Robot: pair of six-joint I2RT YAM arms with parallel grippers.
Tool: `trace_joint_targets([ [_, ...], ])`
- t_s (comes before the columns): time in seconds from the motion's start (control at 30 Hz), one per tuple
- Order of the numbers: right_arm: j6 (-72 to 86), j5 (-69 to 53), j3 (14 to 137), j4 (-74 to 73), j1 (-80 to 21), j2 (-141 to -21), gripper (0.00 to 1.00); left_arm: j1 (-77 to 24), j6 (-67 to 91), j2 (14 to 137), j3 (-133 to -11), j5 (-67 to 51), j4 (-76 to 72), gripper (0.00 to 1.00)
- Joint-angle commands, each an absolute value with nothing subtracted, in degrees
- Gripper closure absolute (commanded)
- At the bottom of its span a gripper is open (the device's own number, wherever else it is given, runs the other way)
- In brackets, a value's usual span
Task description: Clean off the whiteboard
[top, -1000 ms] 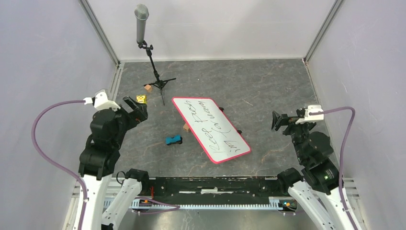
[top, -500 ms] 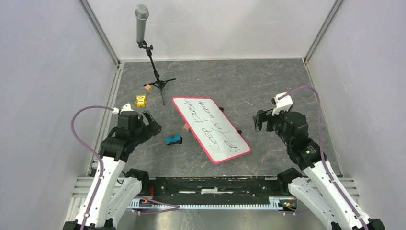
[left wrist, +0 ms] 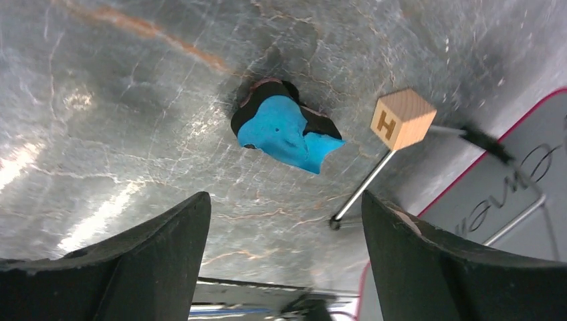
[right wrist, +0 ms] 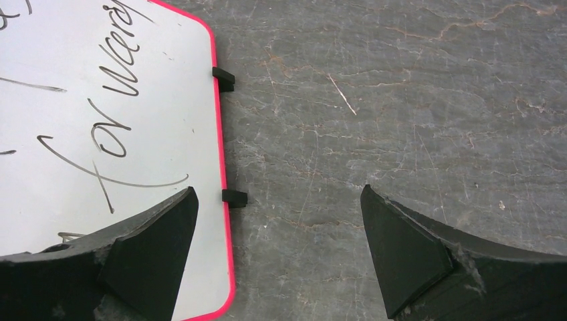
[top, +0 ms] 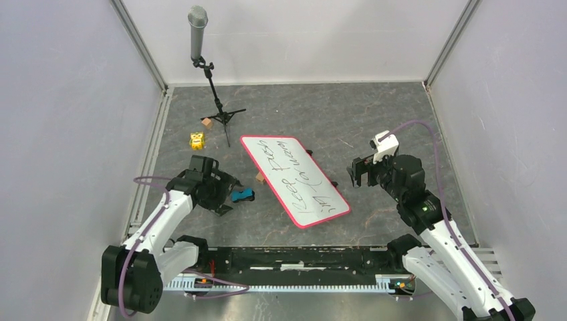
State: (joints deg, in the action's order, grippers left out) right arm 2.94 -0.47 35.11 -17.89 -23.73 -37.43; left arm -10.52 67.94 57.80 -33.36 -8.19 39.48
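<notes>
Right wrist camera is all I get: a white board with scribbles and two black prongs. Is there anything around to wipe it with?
Observer: Yes. A small blue eraser lies beside the whiteboard, on the side nearer the left arm.
Operator: Is anything holding it?
Observer: No. The left gripper hovers close to it with its jaws wide open, and the eraser lies just ahead of them.
Operator: Anything else down there?
Observer: A wooden block marked H sits between the eraser and the board's pink rim.
</notes>
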Motion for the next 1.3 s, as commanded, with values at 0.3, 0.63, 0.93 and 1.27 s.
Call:
trace_joint_targets([
  [0.3, 2.25, 1.82, 33.65, -15.80, -23.50, -36.62, 0.03, -12.79, 103.49, 63.46, -28.82, -5.23, 34.48, 0.12],
  [0.63, 2.29, 1.93, 32.83, -15.48, -23.55, -37.10, 0.03, -13.36, 107.50, 72.76, -33.30, -2.38, 32.63, 0.19],
  [0.93, 2.83, 2.85, 32.30, -15.44, -23.55, -37.05, 0.03, -15.56, 110.96, 75.90, -35.22, 0.52, 32.62, 0.35],
  [1.27, 2.81, 3.52, 32.26, -16.05, -23.55, -35.86, 0.02, -16.85, 105.36, 72.27, -33.83, 4.95, 32.42, 0.60],
])
